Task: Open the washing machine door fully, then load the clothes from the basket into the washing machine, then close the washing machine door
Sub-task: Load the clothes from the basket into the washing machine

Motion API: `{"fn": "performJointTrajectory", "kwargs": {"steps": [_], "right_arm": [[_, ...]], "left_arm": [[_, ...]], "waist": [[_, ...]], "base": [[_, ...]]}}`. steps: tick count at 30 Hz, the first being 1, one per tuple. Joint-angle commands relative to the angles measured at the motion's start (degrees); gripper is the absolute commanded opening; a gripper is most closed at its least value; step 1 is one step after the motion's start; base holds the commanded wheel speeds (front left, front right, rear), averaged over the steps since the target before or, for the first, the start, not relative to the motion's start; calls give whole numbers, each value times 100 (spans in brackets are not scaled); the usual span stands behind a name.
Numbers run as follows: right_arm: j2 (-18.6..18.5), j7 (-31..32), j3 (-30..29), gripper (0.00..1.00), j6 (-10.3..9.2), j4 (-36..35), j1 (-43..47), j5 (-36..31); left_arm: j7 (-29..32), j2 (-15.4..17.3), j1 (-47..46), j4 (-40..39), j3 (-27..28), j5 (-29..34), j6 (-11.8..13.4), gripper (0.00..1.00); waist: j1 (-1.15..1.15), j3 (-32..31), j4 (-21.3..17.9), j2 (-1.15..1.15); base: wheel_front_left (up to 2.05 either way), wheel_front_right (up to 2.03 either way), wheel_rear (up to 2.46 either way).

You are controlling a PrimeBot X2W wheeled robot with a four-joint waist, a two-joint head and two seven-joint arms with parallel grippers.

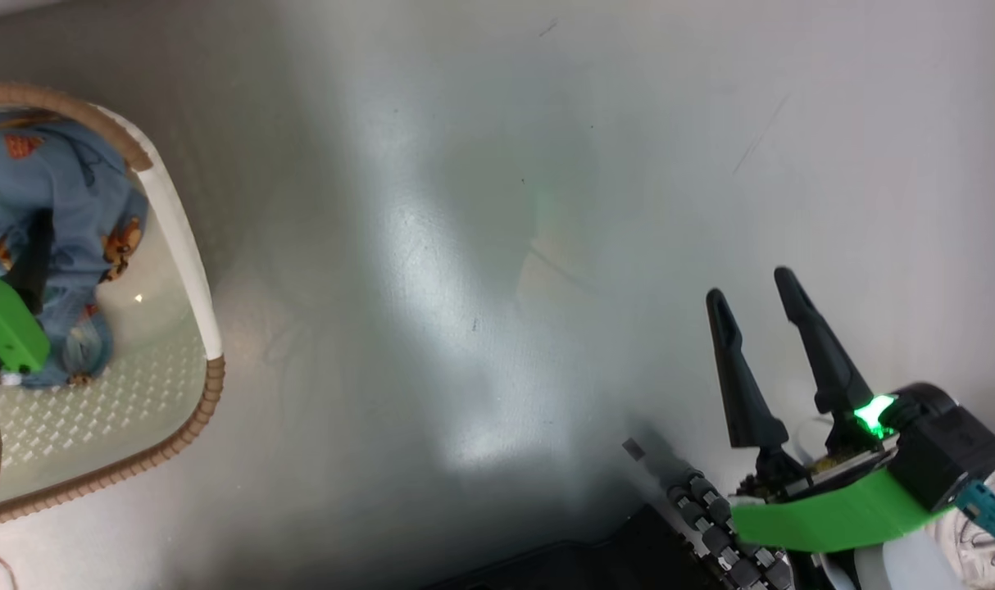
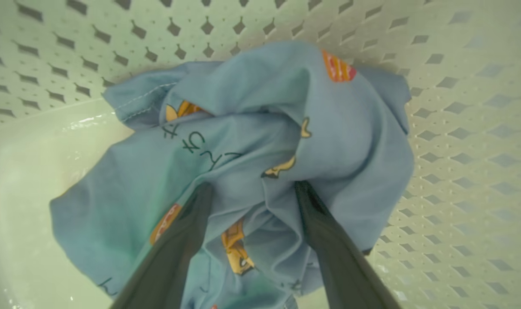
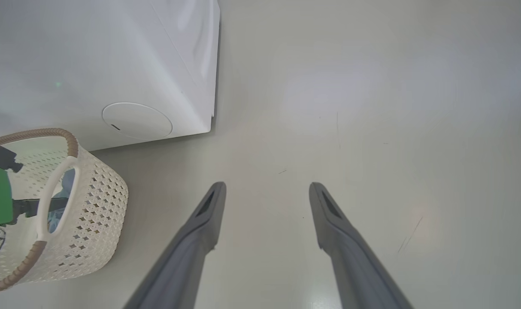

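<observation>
Left gripper (image 2: 254,186) — jaws spread wide — straddles the crumpled light-blue bear-print garment (image 2: 252,128) inside the cream perforated plastic basket (image 2: 458,128); right gripper (image 3: 267,186) gapes empty.

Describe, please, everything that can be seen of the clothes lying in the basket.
The clothes are one crumpled garment of thin, soft-looking light blue fabric, printed with small orange-brown figures and some dark lettering. A stitched hem shows along one edge. It lies bunched in a heap on the bottom of the cream perforated basket, close to its wall. The open left gripper straddles a raised fold in the middle of the heap, with both dark fingers touching the fabric.
</observation>
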Motion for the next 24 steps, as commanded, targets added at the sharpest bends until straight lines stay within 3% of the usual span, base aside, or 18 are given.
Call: {"fn": "performJointTrajectory", "kwargs": {"steps": [1,2,3,4,5,6,24], "right_arm": [[-29,-26,116,100,35,-110,347,97],[-29,-26,107,100,35,-116,363,95],[-29,-26,100,100,35,-122,373,96],[-29,-26,96,100,35,-127,376,94],[-29,-26,94,100,35,-134,375,96],[-29,-26,95,100,35,-140,369,99],[-29,-26,201,100,35,24,-355,172]], "left_arm": [[66,208,20,45,54,-39,-18,100],[99,196,-8,61,14,-63,-18,100],[132,183,-33,86,-22,-90,-18,87],[180,170,-56,108,-70,-106,-18,42],[199,161,-80,115,-114,-118,-18,6],[196,160,-106,117,-165,-112,-18,0],[-814,290,79,-51,-401,-380,-18,0]], "waist": [[0,-16,5,0],[0,-21,7,0],[0,-27,6,0],[0,-32,4,0],[0,-36,3,0],[0,-38,1,0],[0,-486,98,0]], "base": [[0,0,0],[0,0,0],[0,0,0],[0,0,0],[0,0,0],[0,0,0],[0,0,0]]}}
